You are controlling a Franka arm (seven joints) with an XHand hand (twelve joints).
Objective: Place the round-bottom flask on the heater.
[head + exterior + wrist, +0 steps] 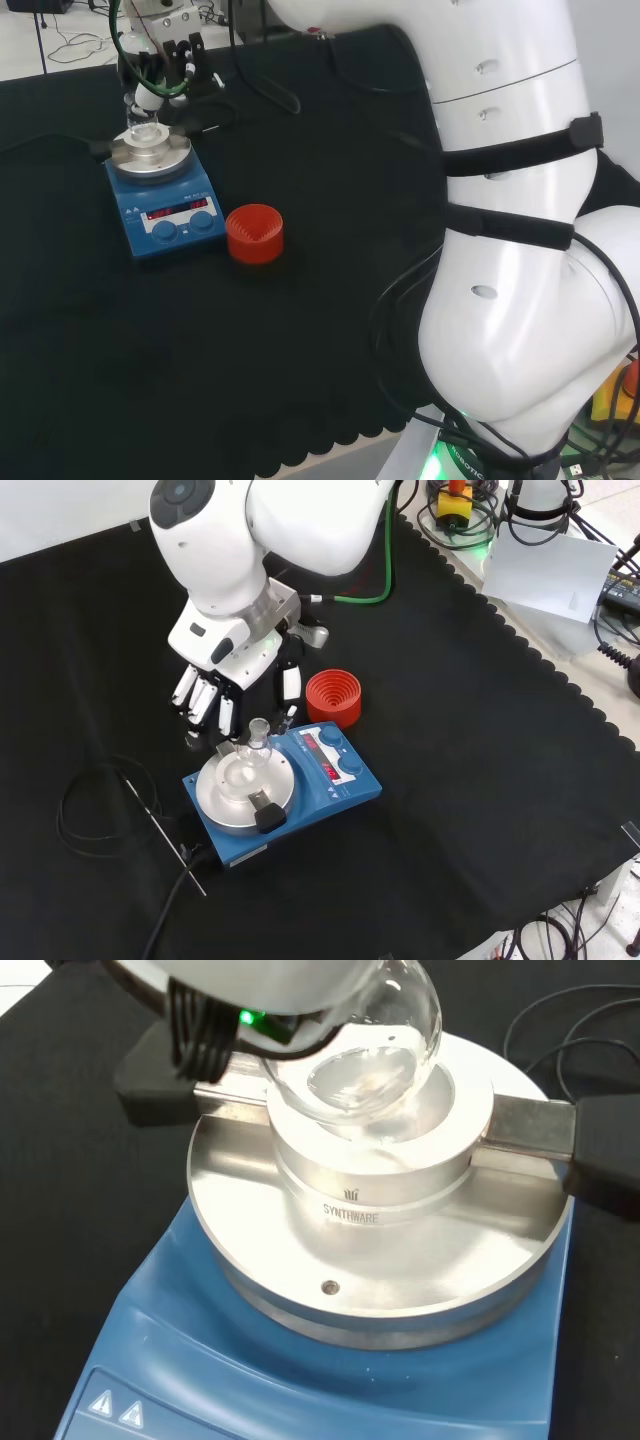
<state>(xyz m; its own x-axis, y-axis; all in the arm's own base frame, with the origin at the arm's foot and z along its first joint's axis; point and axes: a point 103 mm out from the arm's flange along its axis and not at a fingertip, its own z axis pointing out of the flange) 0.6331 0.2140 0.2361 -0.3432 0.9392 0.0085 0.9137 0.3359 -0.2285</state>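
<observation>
The clear round-bottom flask [250,752] is held with its bulb just above the well of the round metal block on the blue heater [335,785], neck up. In the wrist view the bulb [375,1060] hangs over the well of the block [380,1200]. My hand [215,695] hangs just behind and above the flask's neck, fingers straight and pointing down, thumb apart on the other side; the neck is held between them. In the head view the hand [165,75] is over the flask [148,133] above the heater [165,205].
A red ribbed stand [333,697] stands beside the heater, also in the head view [254,233]. A black cable loop [90,800] and a thin metal rod [165,830] lie on the cloth beside the heater. My white arm links [520,250] rise at the right.
</observation>
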